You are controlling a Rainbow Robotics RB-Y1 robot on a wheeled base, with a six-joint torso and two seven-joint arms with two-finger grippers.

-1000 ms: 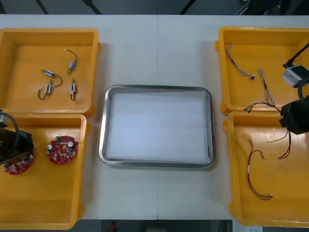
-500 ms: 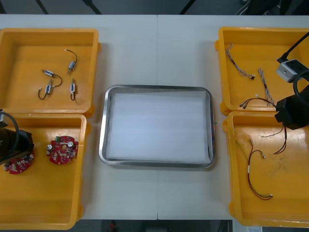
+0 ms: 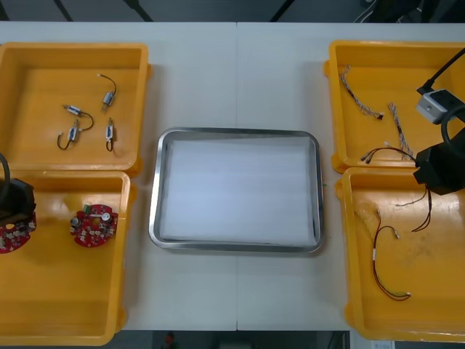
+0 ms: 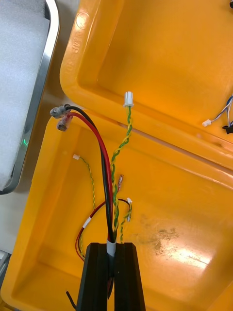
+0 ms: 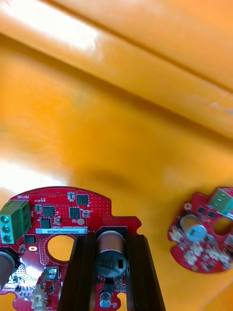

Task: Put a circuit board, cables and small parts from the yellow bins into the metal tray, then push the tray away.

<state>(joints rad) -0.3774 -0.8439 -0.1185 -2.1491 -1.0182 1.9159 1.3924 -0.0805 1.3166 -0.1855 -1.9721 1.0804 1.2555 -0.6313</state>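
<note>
My left gripper [image 3: 13, 218] is at the far left over the near left yellow bin [image 3: 65, 305]. It is shut on a round red circuit board [image 5: 53, 218], its fingers [image 5: 83, 272] clamping the brown cylinder on it. A second board [image 3: 93, 225] lies beside it in the bin. My right gripper [image 4: 111, 272] is shut on a bundle of cables [image 4: 109, 165]: a red and a black wire, and a twisted yellow-green one with a white plug. It holds them above the near right bin [image 3: 429, 291], their ends [image 3: 369, 155] reaching over the bin's wall. The metal tray [image 3: 154, 211], white inside, sits between the bins.
The far left bin [image 3: 29, 87] holds several small metal parts [image 3: 76, 131]. In the far right bin [image 3: 414, 65] lie twisted cables [image 3: 360, 98]. A red and black cable [image 3: 378, 265] rests on the floor of the near right bin.
My left gripper has shifted left and away with the board in it. The right gripper moved up and slightly left with the cables, then held still.
</note>
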